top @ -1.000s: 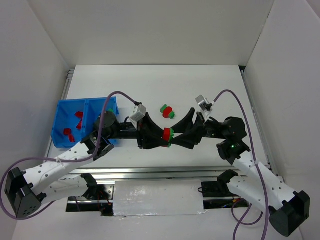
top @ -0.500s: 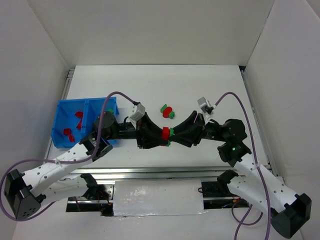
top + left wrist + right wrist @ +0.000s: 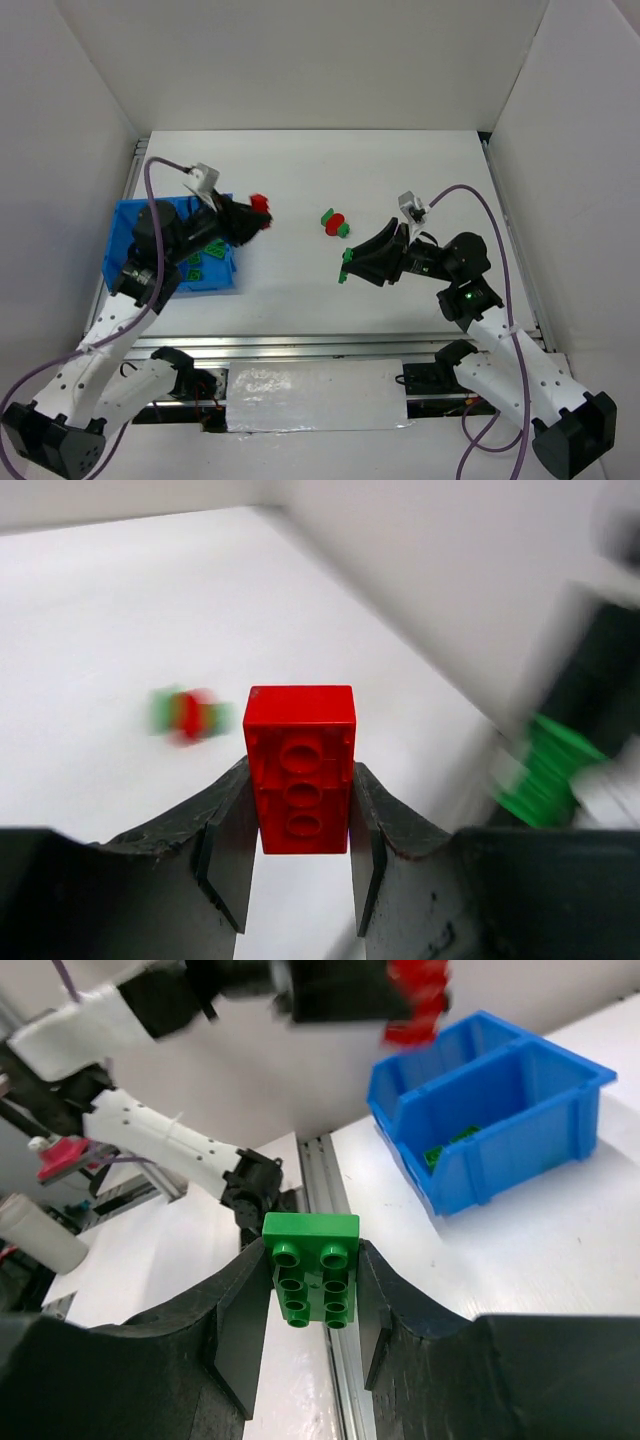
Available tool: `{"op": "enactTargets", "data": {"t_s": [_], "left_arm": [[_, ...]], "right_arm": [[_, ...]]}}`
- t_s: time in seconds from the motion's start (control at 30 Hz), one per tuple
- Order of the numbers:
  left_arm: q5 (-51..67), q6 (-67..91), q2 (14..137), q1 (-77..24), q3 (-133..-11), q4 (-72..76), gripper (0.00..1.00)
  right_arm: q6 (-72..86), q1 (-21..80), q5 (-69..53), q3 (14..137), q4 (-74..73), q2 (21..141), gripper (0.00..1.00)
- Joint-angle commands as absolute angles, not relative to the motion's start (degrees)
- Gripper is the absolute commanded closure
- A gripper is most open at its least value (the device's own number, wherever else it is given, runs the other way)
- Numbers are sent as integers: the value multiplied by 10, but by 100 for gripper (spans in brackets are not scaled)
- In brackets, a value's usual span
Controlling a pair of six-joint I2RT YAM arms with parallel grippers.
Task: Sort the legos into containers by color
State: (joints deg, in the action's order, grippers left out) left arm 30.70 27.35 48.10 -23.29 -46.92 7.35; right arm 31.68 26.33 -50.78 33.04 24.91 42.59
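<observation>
- The red brick (image 3: 300, 780) sat clamped between the left gripper's (image 3: 300, 815) jaws, held up just beside the blue bin's (image 3: 520, 1125) right end.
- The green brick (image 3: 312, 1265) was pinched in the right gripper (image 3: 312, 1305), mid-table and well apart from the bin.
- Loose green pieces (image 3: 195, 260) lay in the bin's right compartment, so red likely belonged beyond the middle wall. It was best released low, squarely over that side.
- A joined red-and-green piece (image 3: 334, 223) lay on the table (image 3: 420, 170).

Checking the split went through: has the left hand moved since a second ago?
Yes. The left hand swung left with the red brick, away from the loose red-and-green piece mid-table, and is now beside the blue bin's right edge.
</observation>
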Motion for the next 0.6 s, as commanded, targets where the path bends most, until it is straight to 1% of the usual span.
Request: {"op": "enactTargets", "data": {"t_s": [0.0, 0.03, 0.1, 0.17, 0.23, 0.27, 0.3, 0.33, 0.37, 0.47, 0.5, 0.53, 0.57], "left_arm": [[2, 291, 526, -131, -561, -208, 100], [-152, 318, 570, -93, -603, -261, 100], [-296, 349, 602, -72, -623, -322, 100], [-394, 371, 620, -36, -616, -324, 100], [-410, 379, 638, -4, -603, -300, 100], [-405, 381, 649, 40, -604, -284, 99], [-382, 382, 662, 60, -607, -284, 99], [-374, 388, 692, 78, -615, -286, 94], [-370, 388, 706, 102, -619, -289, 92], [-350, 379, 753, 141, -622, -284, 89], [-330, 377, 762, 155, -620, -280, 77], [-317, 375, 762, 158, -617, -270, 70], [-300, 377, 759, 161, -612, -264, 49]], "right_arm": [[274, 259, -476, 350, 193, 425, 100], [272, 260, -470, 349, 183, 423, 100], [274, 260, -465, 345, 185, 422, 100], [273, 260, -465, 345, 185, 422, 100], [268, 260, -466, 349, 181, 425, 100], [266, 260, -468, 351, 179, 427, 100], [263, 260, -469, 355, 179, 431, 100], [261, 260, -471, 359, 176, 433, 100], [258, 259, -475, 359, 176, 434, 100], [261, 260, -486, 356, 187, 435, 100], [264, 259, -490, 353, 192, 434, 100], [263, 260, -492, 349, 192, 434, 100], [262, 260, -494, 349, 191, 434, 100]]}}
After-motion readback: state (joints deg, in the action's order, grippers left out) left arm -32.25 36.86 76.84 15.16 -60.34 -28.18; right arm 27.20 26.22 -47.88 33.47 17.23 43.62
